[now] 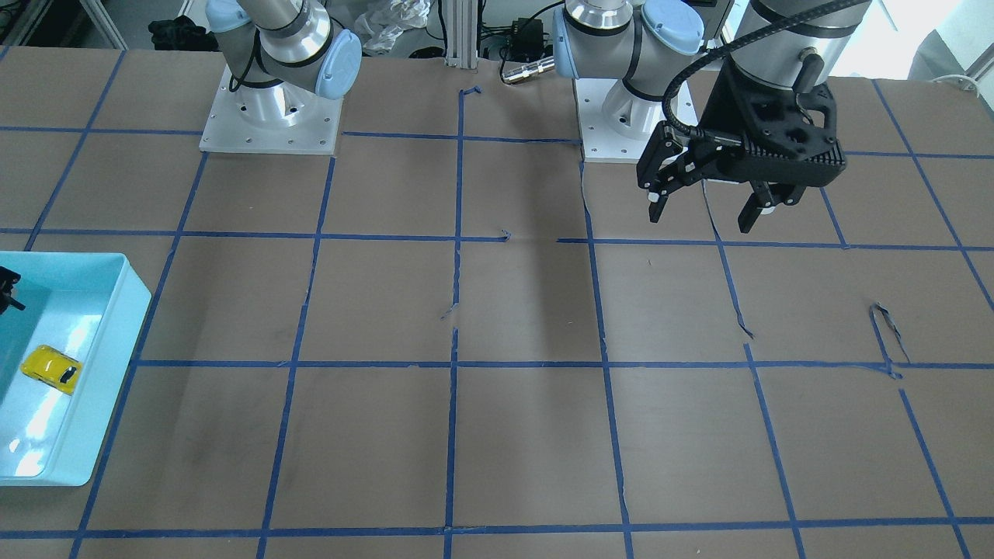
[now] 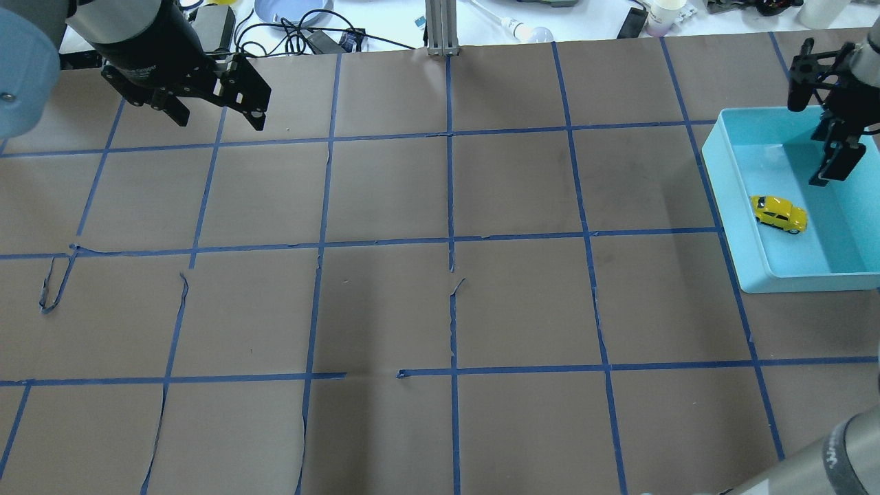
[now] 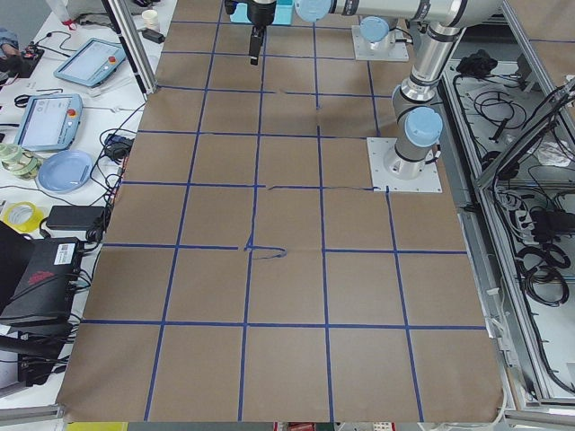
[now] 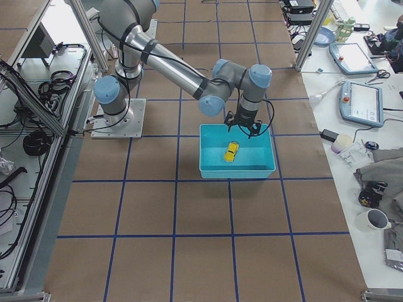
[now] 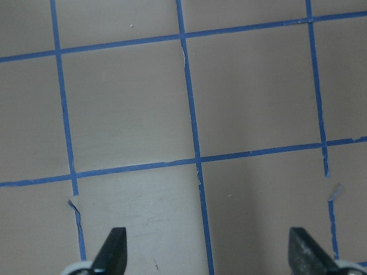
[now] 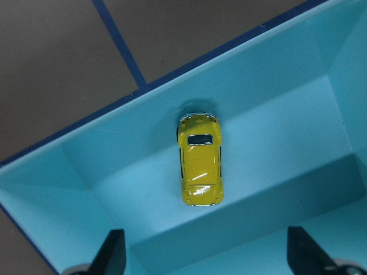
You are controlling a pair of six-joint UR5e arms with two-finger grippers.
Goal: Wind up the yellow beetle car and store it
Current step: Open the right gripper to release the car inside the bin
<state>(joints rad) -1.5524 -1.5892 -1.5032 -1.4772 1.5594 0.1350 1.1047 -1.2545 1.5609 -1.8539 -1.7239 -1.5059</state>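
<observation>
The yellow beetle car [image 2: 779, 213] lies on the floor of the light blue bin [image 2: 730, 206] at the table's right side. It also shows in the front view [image 1: 51, 369], the right side view [image 4: 232, 151] and the right wrist view [image 6: 199, 166]. My right gripper [image 2: 818, 144] is open and empty above the bin's far part, apart from the car; its fingertips [image 6: 112, 252] are off to the far side of the car. My left gripper [image 1: 703, 210] is open and empty, held above bare table near its base; it also shows in the overhead view [image 2: 216, 120].
The table is brown paper with a blue tape grid [image 2: 450, 240], with loose tape ends in places. The two arm bases [image 1: 272, 116] stand at the robot's edge. Cables, tablets and cups lie beyond the far edge [image 2: 302, 27].
</observation>
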